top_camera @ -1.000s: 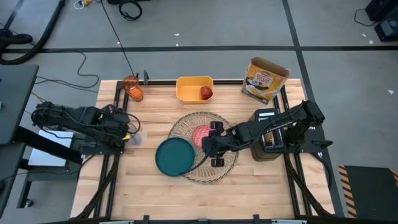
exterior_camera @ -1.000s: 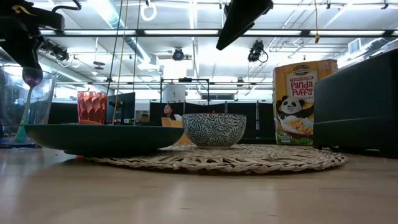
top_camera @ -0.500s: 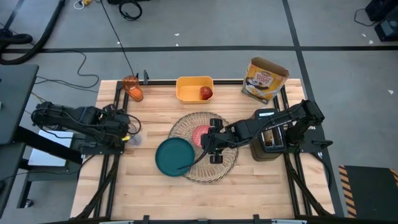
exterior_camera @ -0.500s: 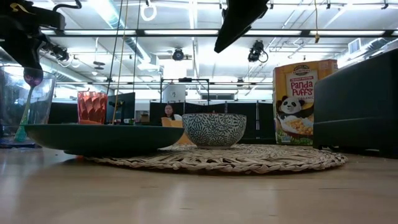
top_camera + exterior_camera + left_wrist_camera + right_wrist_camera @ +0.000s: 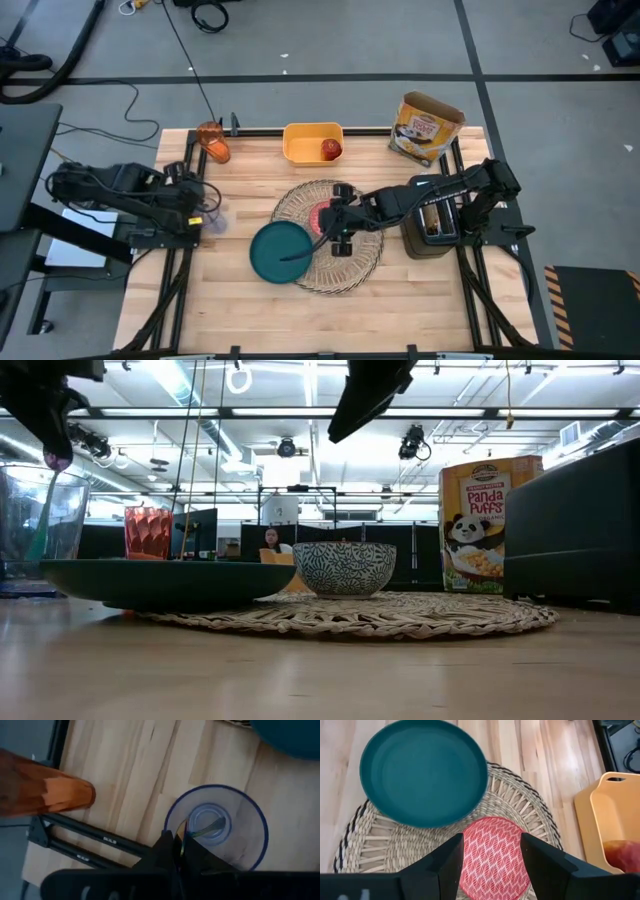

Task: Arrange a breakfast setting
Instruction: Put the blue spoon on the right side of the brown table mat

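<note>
Teal plate (image 5: 279,251) sits nearest the front of the worktop (image 5: 250,310), half on the round straw placemat (image 5: 350,268), half off its left edge. Right gripper (image 5: 490,847) hovers w/ fingers (image 5: 450,857) part open, holding nothing; pink bowl (image 5: 492,852), white-patterned inside, lies below betw. them on mat centre. Left gripper (image 5: 178,845), fingers shut, pinches a thin utensil handle over a clear glass (image 5: 215,827) at left edge. Far back: orange cup (image 5: 213,142), standing upright, and apple (image 5: 330,149) in yellow tub (image 5: 303,135).

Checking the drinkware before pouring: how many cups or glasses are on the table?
2: an orange cup at the far left corner, and a clear glass at the left edge under the left pincer. None looks hidden.
</note>
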